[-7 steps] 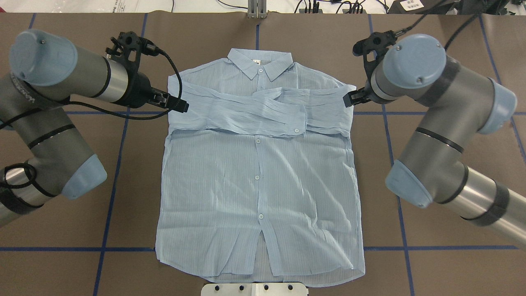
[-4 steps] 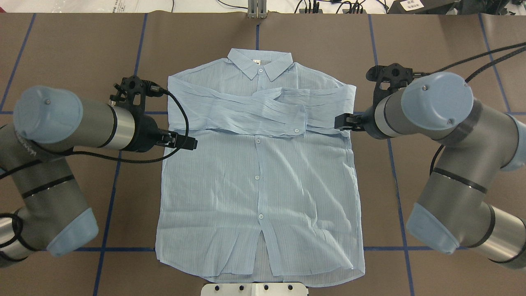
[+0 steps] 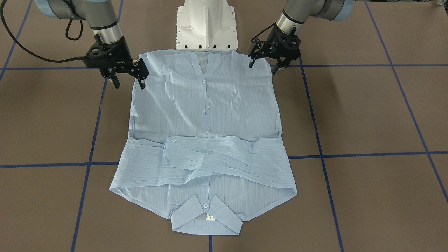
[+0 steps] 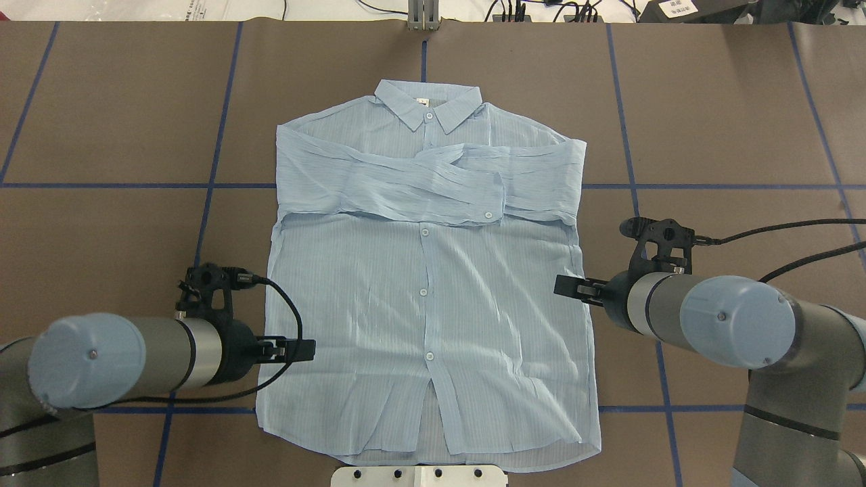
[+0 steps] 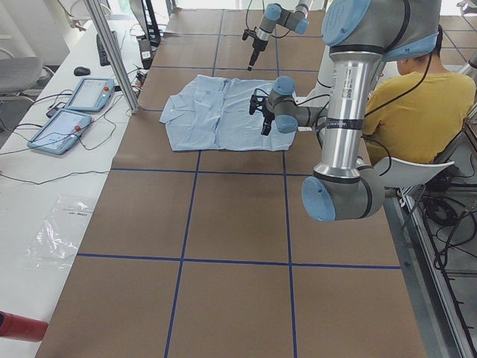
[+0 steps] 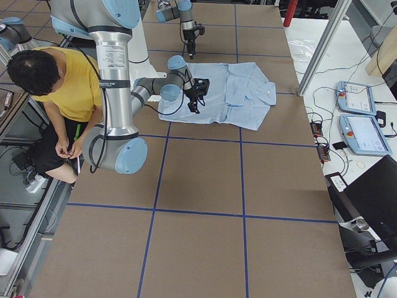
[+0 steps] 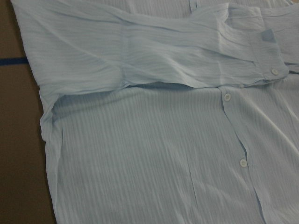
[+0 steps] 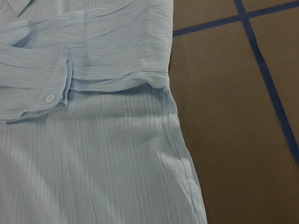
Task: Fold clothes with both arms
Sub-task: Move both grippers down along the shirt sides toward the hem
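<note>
The clothes are one pale-blue striped button-up shirt (image 4: pixel 419 291) lying flat, collar at the far end and both sleeves crossed over the chest (image 3: pixel 210 155). My left gripper (image 4: pixel 308 350) (image 3: pixel 261 68) hovers open over the shirt's left side edge near the hem. My right gripper (image 4: pixel 561 287) (image 3: pixel 128 85) hovers open astride the right side edge, a little farther from the hem. Neither holds any cloth. The left wrist view shows the shirt (image 7: pixel 163 154) with its button row and folded sleeve. The right wrist view shows the shirt (image 8: pixel 93 163) with its side edge and a cuff.
The brown table cover carries blue tape lines (image 4: pixel 203 203). The white pedestal base (image 3: pixel 206 24) stands just behind the hem. A person in a yellow top (image 6: pixel 68 87) sits behind the robot. Two teach pendants (image 5: pixel 74 112) lie on the white bench beyond the collar end.
Both arms have swept back from the shoulder level along the shirt's sides toward the hem. The shirt has not moved, and both grippers remain open.
</note>
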`<state>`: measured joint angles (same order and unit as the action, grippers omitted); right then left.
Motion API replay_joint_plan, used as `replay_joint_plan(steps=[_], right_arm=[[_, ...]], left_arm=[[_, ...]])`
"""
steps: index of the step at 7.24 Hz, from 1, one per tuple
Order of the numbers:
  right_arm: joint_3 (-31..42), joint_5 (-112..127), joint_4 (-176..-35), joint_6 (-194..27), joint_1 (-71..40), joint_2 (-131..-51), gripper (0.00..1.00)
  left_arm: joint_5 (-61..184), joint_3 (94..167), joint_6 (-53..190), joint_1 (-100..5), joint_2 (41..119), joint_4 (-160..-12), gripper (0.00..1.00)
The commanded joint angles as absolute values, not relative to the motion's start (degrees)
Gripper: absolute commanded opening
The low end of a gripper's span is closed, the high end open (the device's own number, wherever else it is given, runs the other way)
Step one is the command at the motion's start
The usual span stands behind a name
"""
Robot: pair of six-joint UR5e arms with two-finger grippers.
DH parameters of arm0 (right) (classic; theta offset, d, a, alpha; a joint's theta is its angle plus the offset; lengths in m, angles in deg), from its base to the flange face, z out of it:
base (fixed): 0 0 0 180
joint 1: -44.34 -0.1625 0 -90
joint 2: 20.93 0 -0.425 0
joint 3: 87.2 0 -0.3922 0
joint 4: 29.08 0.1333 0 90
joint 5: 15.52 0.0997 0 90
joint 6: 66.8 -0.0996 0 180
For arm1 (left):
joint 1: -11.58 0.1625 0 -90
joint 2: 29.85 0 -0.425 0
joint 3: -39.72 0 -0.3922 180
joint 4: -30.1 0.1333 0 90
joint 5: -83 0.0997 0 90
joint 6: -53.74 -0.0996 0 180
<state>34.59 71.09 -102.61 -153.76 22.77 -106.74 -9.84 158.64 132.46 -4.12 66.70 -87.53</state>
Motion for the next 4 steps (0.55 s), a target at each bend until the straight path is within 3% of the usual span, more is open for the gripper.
replay_joint_plan(steps=[1,2,4], right_arm=[[35.76,70.09,-102.3,-154.43,24.74,-107.94,1.0],[35.76,70.09,-102.3,-154.43,24.74,-108.03,1.0],[35.76,70.09,-102.3,-154.43,24.83,-108.03,1.0]], left_arm=[[-4.21,158.72,138.89,2.33,64.38,-87.32,0.88],[-4.19,158.72,138.91,2.52,64.28,-84.71,0.55],[-4.1,158.63,138.91,2.96,64.28,-80.73,0.53]])
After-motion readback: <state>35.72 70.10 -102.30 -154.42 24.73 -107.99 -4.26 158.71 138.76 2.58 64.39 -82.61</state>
